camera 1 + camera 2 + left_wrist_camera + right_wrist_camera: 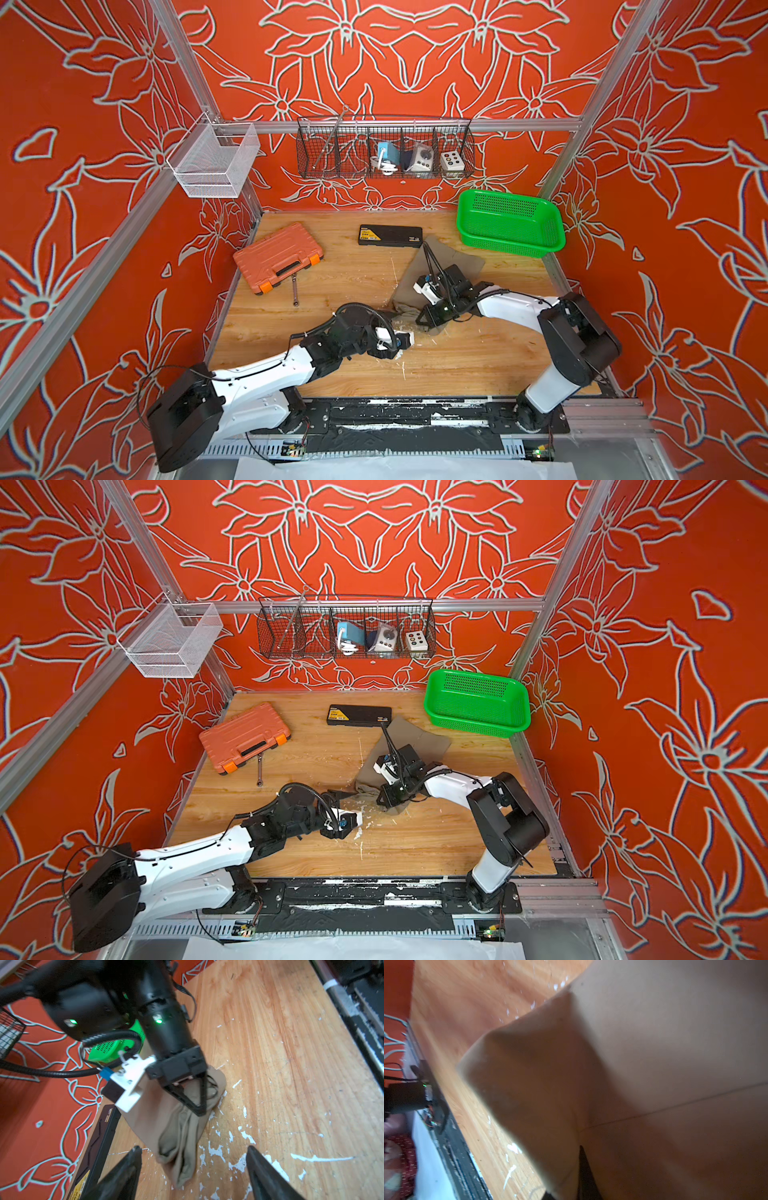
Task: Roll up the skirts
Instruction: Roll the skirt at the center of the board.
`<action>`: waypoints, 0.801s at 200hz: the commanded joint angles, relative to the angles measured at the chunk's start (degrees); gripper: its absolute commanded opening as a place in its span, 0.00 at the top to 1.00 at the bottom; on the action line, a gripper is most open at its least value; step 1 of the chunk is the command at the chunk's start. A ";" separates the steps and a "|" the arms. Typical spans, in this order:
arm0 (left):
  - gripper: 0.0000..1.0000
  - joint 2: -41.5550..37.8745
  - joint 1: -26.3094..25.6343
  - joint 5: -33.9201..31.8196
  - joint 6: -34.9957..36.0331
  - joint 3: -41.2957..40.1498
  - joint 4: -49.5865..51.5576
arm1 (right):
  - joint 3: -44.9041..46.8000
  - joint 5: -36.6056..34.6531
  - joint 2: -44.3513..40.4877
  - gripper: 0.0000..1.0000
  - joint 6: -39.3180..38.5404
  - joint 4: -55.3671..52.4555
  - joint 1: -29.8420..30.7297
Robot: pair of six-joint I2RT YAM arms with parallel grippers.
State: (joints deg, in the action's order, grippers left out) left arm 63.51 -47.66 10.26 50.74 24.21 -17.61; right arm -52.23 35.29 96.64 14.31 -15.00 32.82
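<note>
Hard bits first: in both top views the right arm's wrist & cables sit over the mid of the skirt, so only its far flat part & a crumpled near edge show. The right hand is mostly lost under its own wrist there. Right wrist view is blurred & nearly all skirt. Just one dark finger pokes in at the btm edge, so the grip can't be read from it. Left wrist view settles it: the right hand, ctr frame, has its fingers pinched together on a fold of the skirt. The left hand is cut off by the btm edge, w/ only two dark fingertips in frame. They are spread wide apart either side of the skirt's near end on the counter; can't tell if they touch it. The green basket is mostly hidden behind the right arm; the black case runs out at lower left. Skirt: plain taupe, matte, no pattern. It lies on the counter right of ctr in the top views, far corner just beside the black case, near the green basket. Far part is smooth & flat; near end is gathered into long soft folds, greyer-green inside. A thin seam line crosses it.
</note>
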 commanded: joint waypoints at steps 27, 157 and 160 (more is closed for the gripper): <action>0.24 7.17 -0.42 -3.66 5.25 -0.21 -10.65 | -3.13 8.65 3.96 0.96 2.57 0.38 -5.21; 0.26 35.47 5.04 -3.00 14.68 12.25 -24.24 | -4.45 18.80 9.27 0.98 6.34 4.33 -12.74; 0.26 35.92 5.22 -2.85 14.84 12.53 -24.23 | -4.34 18.84 9.21 0.98 6.35 4.37 -12.96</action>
State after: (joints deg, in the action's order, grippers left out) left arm 96.53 -44.27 5.74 63.11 34.20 -38.70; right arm -57.45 51.09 105.54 20.29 -12.51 21.21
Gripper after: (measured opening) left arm 0.746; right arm 0.080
